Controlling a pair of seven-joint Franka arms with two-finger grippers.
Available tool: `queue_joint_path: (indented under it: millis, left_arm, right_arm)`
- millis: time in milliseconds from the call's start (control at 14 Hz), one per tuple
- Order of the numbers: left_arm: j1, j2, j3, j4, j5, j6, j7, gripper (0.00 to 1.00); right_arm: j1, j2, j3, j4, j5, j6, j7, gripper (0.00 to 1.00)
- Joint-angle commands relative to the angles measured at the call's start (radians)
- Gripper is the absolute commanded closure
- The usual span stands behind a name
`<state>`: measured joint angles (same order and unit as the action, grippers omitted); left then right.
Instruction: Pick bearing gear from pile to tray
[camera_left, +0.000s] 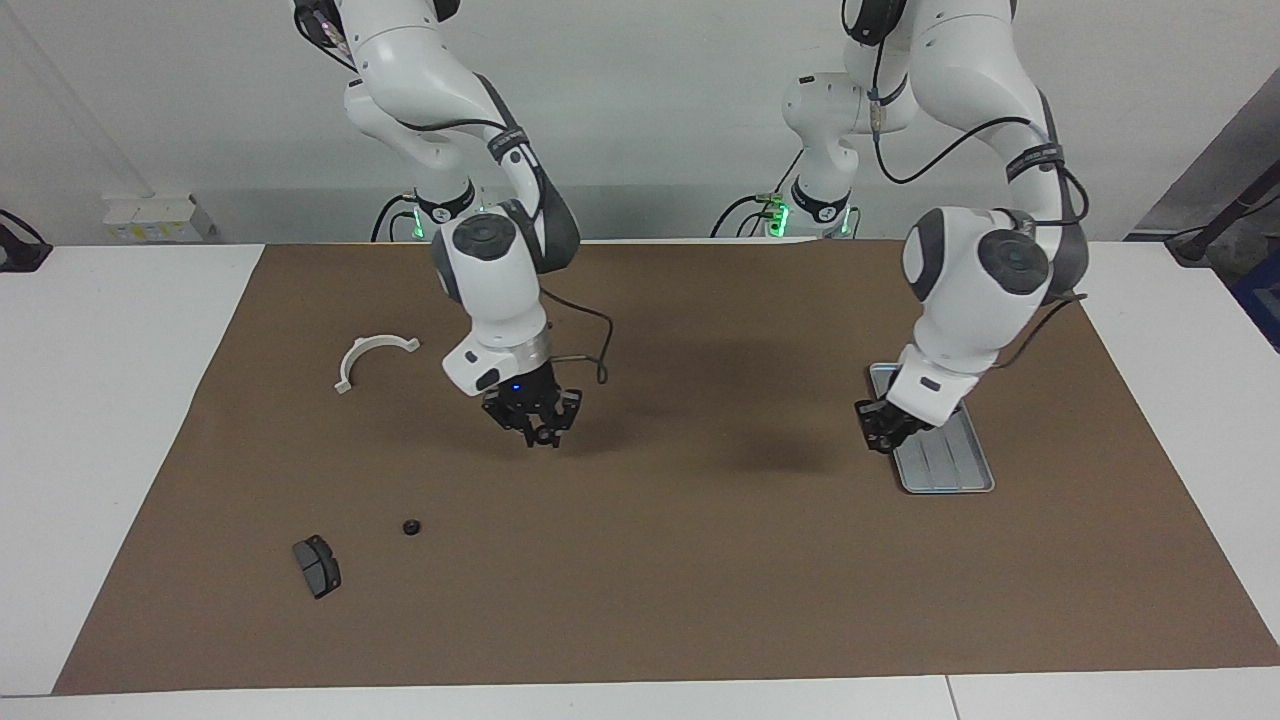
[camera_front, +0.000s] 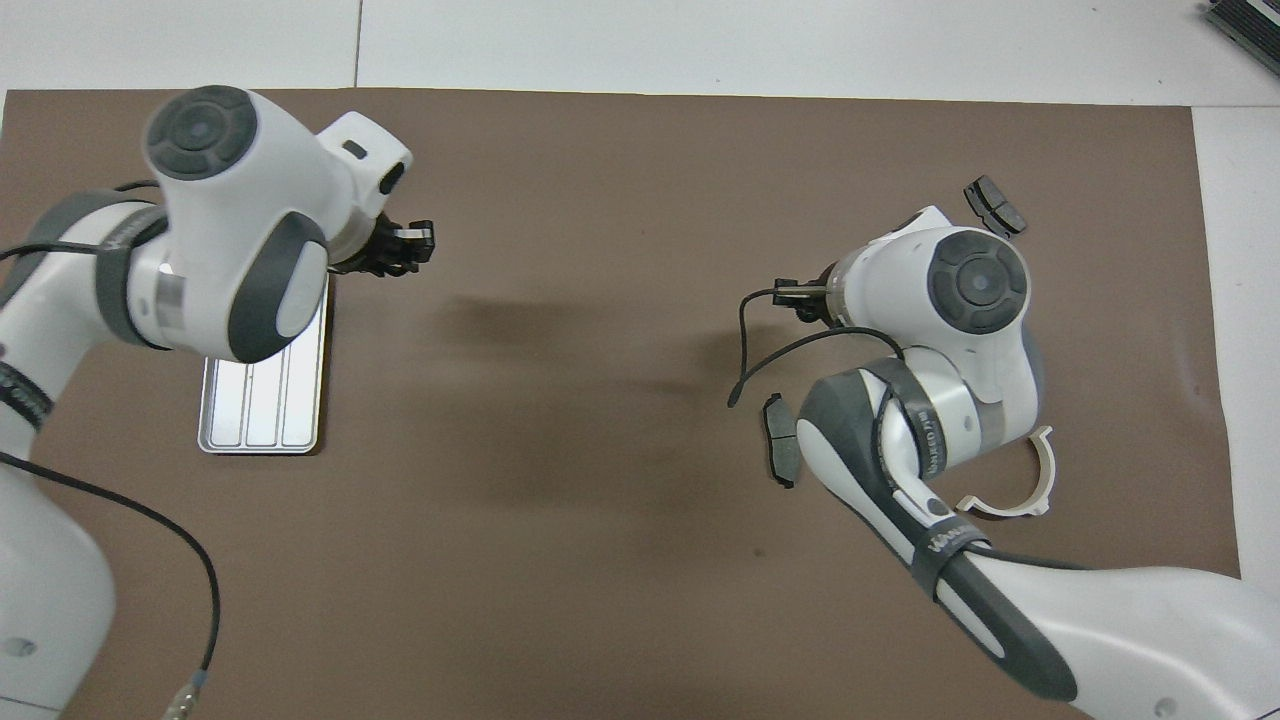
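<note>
Black ring (camera_left: 410, 526) lies outside tray (camera_left: 973, 478).

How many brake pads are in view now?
2 brake pads: one beside the black ring, toward the right arm's end; the other nearer the robots, partly under the right arm. None else shows.

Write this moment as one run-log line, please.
left gripper: up by tray rim | right gripper: over mat, mid-table | black ring: on mat, not in tray

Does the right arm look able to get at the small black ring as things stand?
Probably yes: the right pincer hangs over bare mat, and nothing lies between it and the black ring; the brake pad sits apart from the ring.
</note>
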<state>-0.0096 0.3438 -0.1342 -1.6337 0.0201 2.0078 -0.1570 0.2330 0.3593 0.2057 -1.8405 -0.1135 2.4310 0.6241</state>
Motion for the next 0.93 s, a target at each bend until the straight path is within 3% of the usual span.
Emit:
queue_joint_path:
  millis: [0, 214, 429, 571, 786, 857]
  left_arm:
    - [0.097, -0.066, -0.011, -0.134, -0.015, 0.018, 0.163, 0.77]
    - [0.186, -0.120, -0.013, -0.320, -0.020, 0.193, 0.275, 0.77]
    - [0.194, -0.164, -0.013, -0.504, -0.022, 0.382, 0.275, 0.64]
    - [0.197, -0.166, -0.013, -0.514, -0.023, 0.394, 0.272, 0.52]
    - [0.189, -0.160, -0.015, -0.491, -0.037, 0.394, 0.272, 0.19]
    - [0.183, -0.151, -0.015, -0.459, -0.042, 0.385, 0.266, 0.17]
  right_arm:
    - [0.087, 0.114, -0.002, 0.156, -0.057, -0.053, 0.129, 1.00]
    - [0.158, 0.173, -0.002, 0.208, -0.113, -0.070, 0.224, 1.00]
    - [0.212, 0.182, -0.003, 0.196, -0.130, -0.084, 0.259, 0.97]
    - [0.222, 0.191, -0.003, 0.179, -0.158, -0.076, 0.272, 0.83]
    - [0.227, 0.188, -0.003, 0.164, -0.158, -0.086, 0.275, 0.70]
    - [0.232, 0.188, -0.003, 0.162, -0.158, -0.086, 0.275, 0.60]
